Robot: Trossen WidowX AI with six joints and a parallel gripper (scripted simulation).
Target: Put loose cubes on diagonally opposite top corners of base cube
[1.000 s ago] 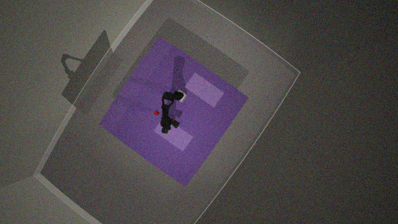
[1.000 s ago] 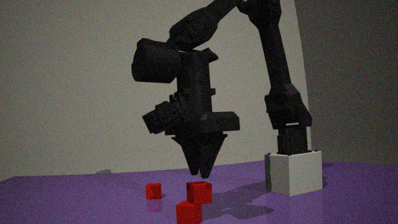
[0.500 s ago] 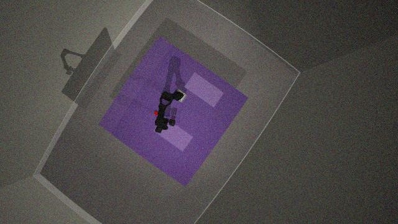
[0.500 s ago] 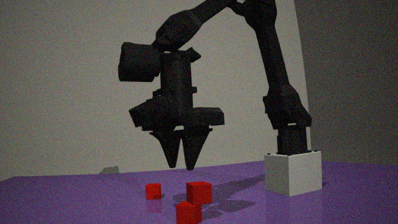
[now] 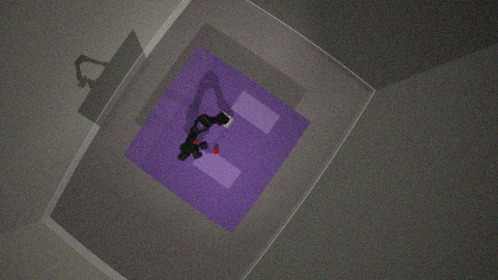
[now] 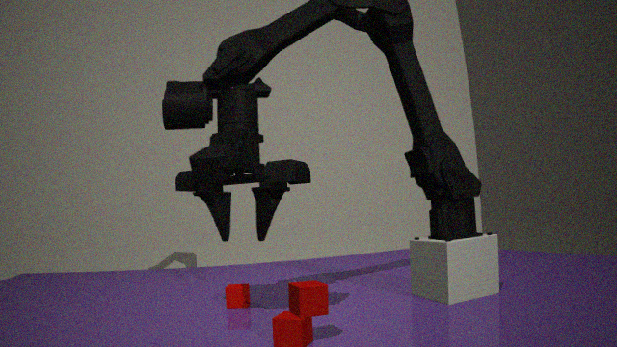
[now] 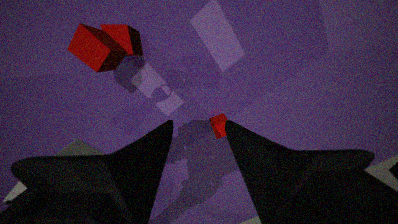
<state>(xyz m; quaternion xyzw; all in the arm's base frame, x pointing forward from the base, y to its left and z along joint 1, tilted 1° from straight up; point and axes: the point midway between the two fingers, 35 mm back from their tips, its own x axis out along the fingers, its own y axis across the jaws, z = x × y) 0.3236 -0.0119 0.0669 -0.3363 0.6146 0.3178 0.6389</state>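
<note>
My gripper [image 6: 243,238] [image 7: 199,124] is open and empty, its fingers pointing down well above the table. One loose red cube [image 5: 215,151] [image 6: 308,300] [image 7: 89,47] sits on the base cube [image 6: 291,332] [image 7: 118,37], offset over one top corner and looking level in the exterior view. In the wrist view this pair lies at the upper left, away from the fingers. The other loose red cube [image 5: 195,141] [image 6: 237,297] [image 7: 218,126] lies on the table, partly hidden by the arm in the top view. In the wrist view it shows just beside the right fingertip, far below.
The purple table [image 5: 233,210] [image 6: 120,313] carries pale light patches and the arm's shadow. The arm's white mounting block [image 6: 453,270] stands at the right in the exterior view.
</note>
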